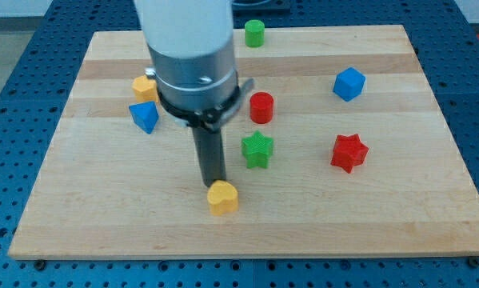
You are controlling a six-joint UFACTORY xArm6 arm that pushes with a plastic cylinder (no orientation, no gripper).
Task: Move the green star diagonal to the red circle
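The green star [257,150] lies near the board's middle, just below the red circle [261,107] and about level with it left to right. My tip [214,184] is down at the board, to the left of and slightly below the green star, with a gap between them. The tip touches or nearly touches the top of a yellow block [222,198], rounded in shape, that lies just below it.
A red star [349,153] lies right of the green star. A blue block [349,84] is at upper right, a blue block [145,117] and a yellow block [145,87] at left, a green cylinder [254,34] at the top edge. The wooden board [415,216] rests on a blue perforated table.
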